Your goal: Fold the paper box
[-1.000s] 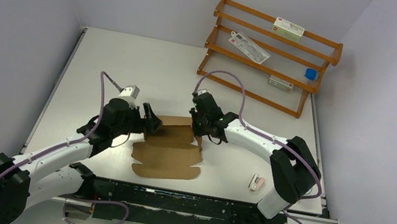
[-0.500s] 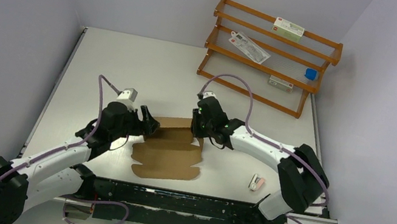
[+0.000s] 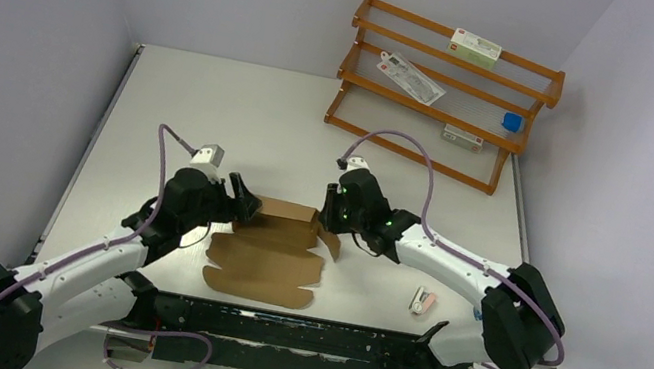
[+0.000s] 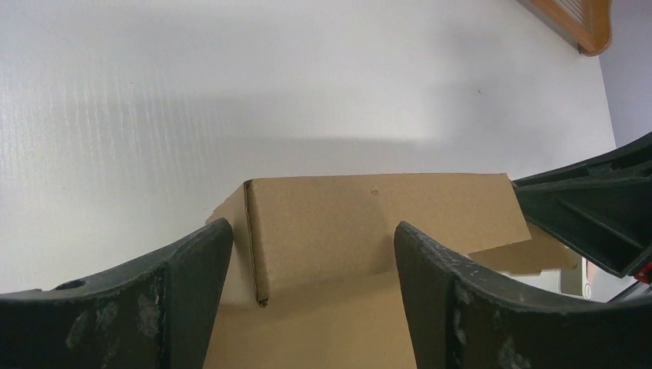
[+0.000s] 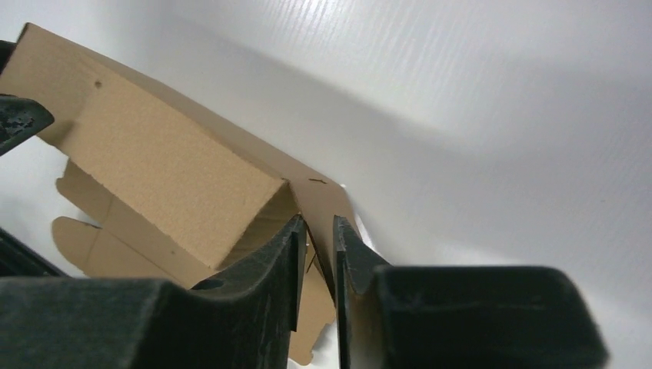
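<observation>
The paper box [image 3: 263, 263] is a brown die-cut cardboard sheet lying mid-table, its far panel folded up into a low wall. My left gripper [image 3: 246, 203] is open at the wall's left end. In the left wrist view the wall [image 4: 369, 223] stands between the spread fingers [image 4: 196, 269] of my left gripper [image 4: 314, 246], with no contact visible. My right gripper [image 3: 329, 221] is at the wall's right end. In the right wrist view my right gripper [image 5: 315, 231] is closed to a narrow gap on a thin end flap [image 5: 327, 201] of the box [image 5: 154, 165].
A wooden rack [image 3: 410, 153] stands at the back right, holding small cartons and a blue object [image 3: 512, 122]. A small pink-white item [image 3: 423, 300] lies on the table to the right of the box. The table's near edge rail runs just below the sheet.
The cardboard sheet has slid a little left and toward the near edge. The right gripper has shifted right along with its flap, and the far panel stands up more as a wall.
</observation>
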Tool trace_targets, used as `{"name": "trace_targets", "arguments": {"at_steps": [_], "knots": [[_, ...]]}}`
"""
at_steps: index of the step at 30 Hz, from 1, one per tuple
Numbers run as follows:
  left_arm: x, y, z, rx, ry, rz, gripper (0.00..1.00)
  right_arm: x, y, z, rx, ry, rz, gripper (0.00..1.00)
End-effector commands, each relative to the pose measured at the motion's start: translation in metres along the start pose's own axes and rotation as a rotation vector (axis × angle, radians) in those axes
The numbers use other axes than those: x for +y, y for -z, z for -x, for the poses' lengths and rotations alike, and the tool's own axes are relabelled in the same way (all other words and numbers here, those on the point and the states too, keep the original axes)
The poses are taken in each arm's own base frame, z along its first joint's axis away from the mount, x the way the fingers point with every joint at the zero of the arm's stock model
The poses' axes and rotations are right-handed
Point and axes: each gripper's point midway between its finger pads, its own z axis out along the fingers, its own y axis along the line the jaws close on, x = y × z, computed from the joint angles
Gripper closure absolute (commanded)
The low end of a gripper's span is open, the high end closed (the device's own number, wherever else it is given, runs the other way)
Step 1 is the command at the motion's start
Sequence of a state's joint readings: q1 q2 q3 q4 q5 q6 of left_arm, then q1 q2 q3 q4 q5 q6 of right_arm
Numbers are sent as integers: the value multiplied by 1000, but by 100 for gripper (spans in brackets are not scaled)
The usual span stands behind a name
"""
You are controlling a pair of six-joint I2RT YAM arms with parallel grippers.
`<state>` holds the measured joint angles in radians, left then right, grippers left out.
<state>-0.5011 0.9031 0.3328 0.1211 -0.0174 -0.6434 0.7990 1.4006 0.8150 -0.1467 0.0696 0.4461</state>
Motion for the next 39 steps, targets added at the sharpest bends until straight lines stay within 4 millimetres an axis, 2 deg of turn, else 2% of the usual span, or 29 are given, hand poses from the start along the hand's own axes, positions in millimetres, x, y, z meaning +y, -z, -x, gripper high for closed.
{"name": "trace_targets", "arguments": {"at_steps": [1, 6, 12, 14, 18, 21, 26, 30, 34, 36, 39], "knots": [[-5, 3, 3, -20, 7, -20, 19, 11, 0, -7, 13, -85, 51, 79], [-10, 4, 4, -27, 12, -36, 21, 19, -15, -2, 4, -180, 58, 87], [-12, 7, 11, -62, 14, -38, 21, 24, -29, 19, -36, -243, 61, 86], [-10, 7, 14, -71, 1, -26, 21, 26, -30, 33, -52, -217, 56, 86], [-7, 9, 20, -90, -27, 4, 20, 14, -31, 47, -74, -131, -27, 87], [-5, 11, 29, -114, -37, 34, 17, 7, -32, 53, -95, -69, -55, 87], [-2, 25, 58, -179, -61, 117, 11, 1, -31, 56, -124, 22, -59, 89], [-13, 38, 74, -214, -69, 91, 11, -1, -32, 57, -131, 64, -67, 90], [-28, 38, 63, -164, -85, 8, 16, -3, -37, 54, -119, 79, -69, 92], [-37, 33, 49, -121, -99, -53, 19, -2, -38, 52, -116, 80, -65, 92], [-48, 21, 16, -35, -118, -126, 24, -2, -41, 51, -115, 87, -60, 92]]}}
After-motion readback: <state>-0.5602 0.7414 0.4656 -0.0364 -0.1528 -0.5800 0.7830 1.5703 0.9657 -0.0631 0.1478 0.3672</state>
